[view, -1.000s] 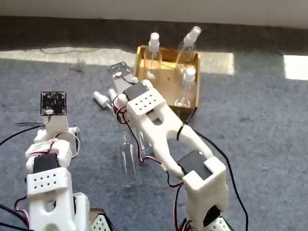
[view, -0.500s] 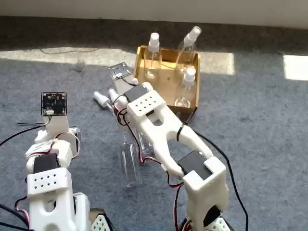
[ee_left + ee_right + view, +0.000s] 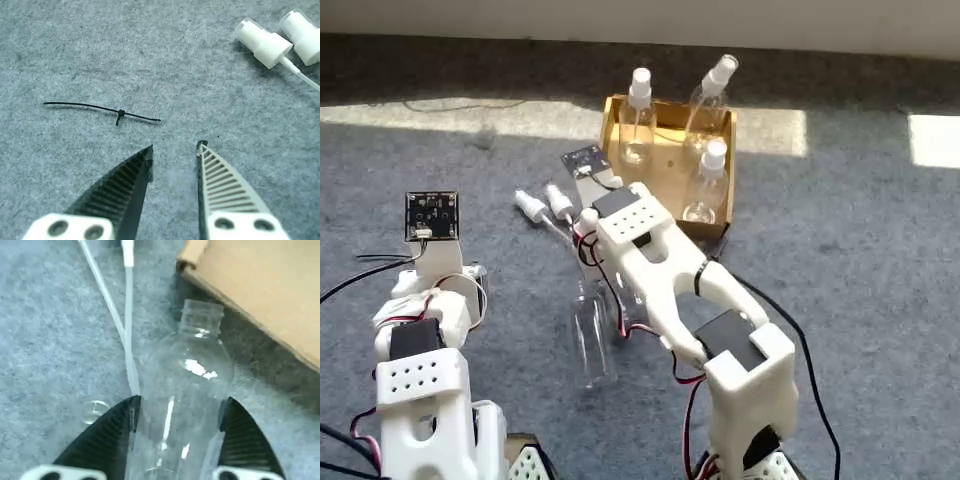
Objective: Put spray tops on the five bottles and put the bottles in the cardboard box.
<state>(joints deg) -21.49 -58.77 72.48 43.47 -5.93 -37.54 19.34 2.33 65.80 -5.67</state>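
Surface: grey carpet [image 3: 860, 250]. The cardboard box [image 3: 616, 106] holds three capped bottles [image 3: 638, 120]. Two loose spray tops [image 3: 531, 206] lie just left of the box.

Right gripper [image 3: 180, 402]: jaws pressed against both sides of an uncapped bottle [image 3: 200, 365], just beside the box wall. A second bare bottle [image 3: 590, 340] sits on the carpet nearby.

Left gripper [image 3: 175, 147]: fingers apart and holding nothing, above the carpet near a black cable tie [image 3: 118, 113].
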